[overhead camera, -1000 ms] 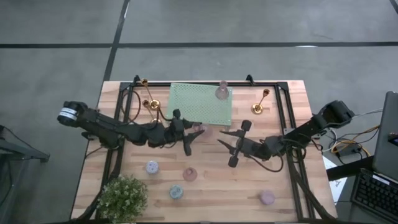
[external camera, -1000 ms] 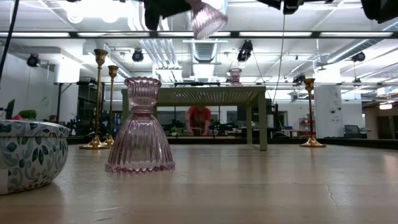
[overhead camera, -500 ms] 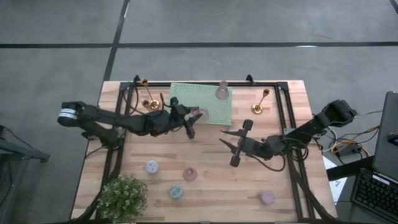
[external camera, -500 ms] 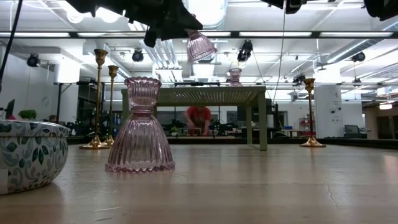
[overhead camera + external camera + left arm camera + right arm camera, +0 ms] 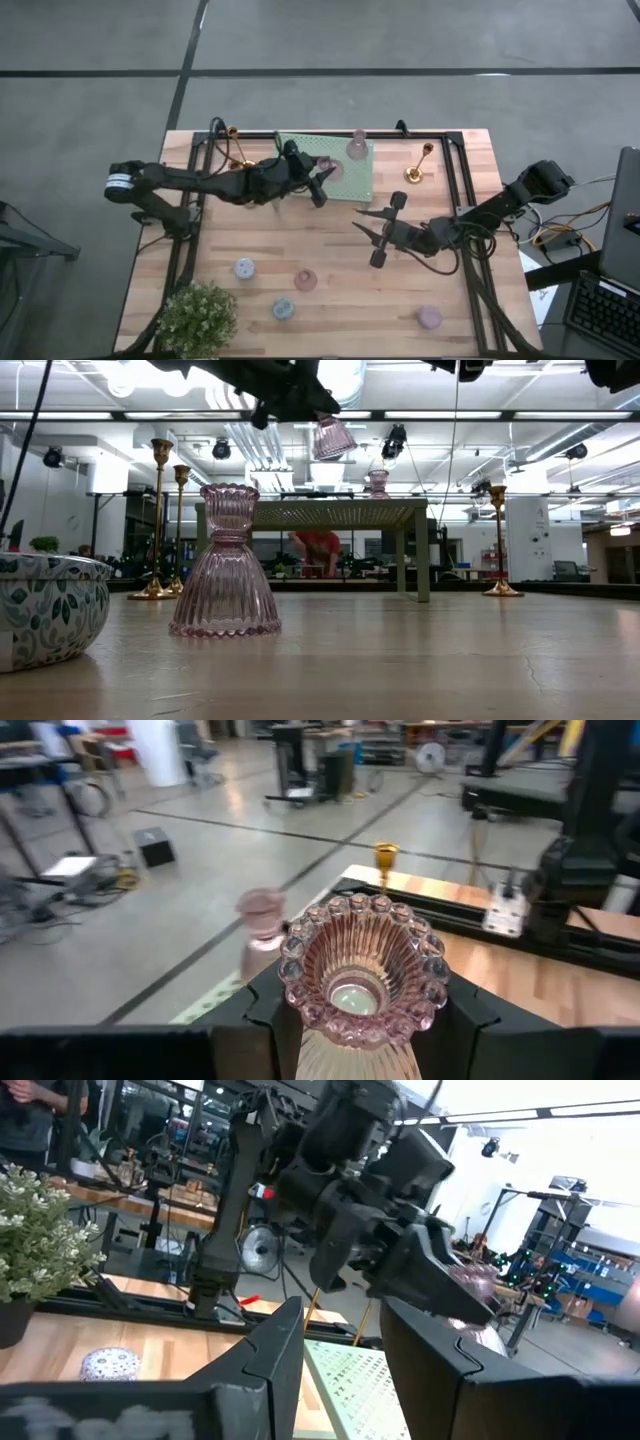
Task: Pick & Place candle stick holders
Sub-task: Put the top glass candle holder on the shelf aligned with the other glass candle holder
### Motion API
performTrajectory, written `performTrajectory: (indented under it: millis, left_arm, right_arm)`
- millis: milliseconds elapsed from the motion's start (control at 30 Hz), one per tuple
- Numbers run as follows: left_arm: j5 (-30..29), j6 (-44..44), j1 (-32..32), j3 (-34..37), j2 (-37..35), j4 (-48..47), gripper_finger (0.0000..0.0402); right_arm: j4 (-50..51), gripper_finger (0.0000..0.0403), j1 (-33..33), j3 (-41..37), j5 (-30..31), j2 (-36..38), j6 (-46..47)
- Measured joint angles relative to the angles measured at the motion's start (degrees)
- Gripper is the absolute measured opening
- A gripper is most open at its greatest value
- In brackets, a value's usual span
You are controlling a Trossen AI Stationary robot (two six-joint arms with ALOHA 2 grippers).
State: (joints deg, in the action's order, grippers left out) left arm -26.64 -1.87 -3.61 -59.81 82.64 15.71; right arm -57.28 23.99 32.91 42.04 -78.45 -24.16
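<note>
My left gripper [image 5: 320, 178] is shut on a pink ribbed glass candle stick holder [image 5: 326, 168] in the air over the mint-green rack [image 5: 300, 155]. A second pink holder [image 5: 357, 148] stands on the rack's far edge. Gold candlesticks stand at the far left [image 5: 232, 132] and far right [image 5: 415, 172]. Small pastel cups [image 5: 244, 267], [image 5: 305, 280], [image 5: 283, 308] sit near the front, a lilac one [image 5: 430, 317] to the right. My right gripper [image 5: 368, 238] hangs open mid-table, holding nothing; its wrist view [image 5: 340, 1380] shows bare space between the fingers. My left gripper pinches the holder's ribbed body [image 5: 345, 1055] between its two fingers [image 5: 262, 1020], which reach out nearly level from the table's left. The scalloped round end [image 5: 362, 970] faces the left wrist camera. The holder is lifted clear, above the rack, tilted [image 5: 333, 438].
A bushy potted plant [image 5: 197, 318] stands at the near left corner. Black frame rails [image 5: 452, 170] run along the table's sides and far edge. Close to the low camera stand a pink glass holder [image 5: 225, 565] and a patterned pot [image 5: 40, 605].
My left gripper has carried the pink holder toward the table's far edge and a little to the right, from above the bare wood to above the rack, staying shut on it. The right arm has kept still.
</note>
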Motion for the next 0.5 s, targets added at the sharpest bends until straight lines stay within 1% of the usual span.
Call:
performTrajectory:
  millis: [67,200,367,500]
  left_arm:
    - [2.32,0.16,-0.86,-1.22,1.29,-0.09,0.0145]
    - [3.69,0.24,-2.48,-3.01,3.57,0.11,0.0145]
    - [6.27,0.23,-4.72,-4.57,5.71,-0.09,0.0145]
    - [8.36,0.03,-6.05,-6.05,7.80,0.20,0.0145]
  right_arm:
    - [0.02,0.0125,0.00,0.00,0.02,0.04,-0.23]
    - [-0.02,0.0126,0.32,-0.02,0.64,0.08,-1.34]
    - [0.02,0.0125,2.01,-0.02,6.73,1.38,-4.70]
    - [0.06,0.0115,3.22,-0.23,7.65,4.03,-5.44]
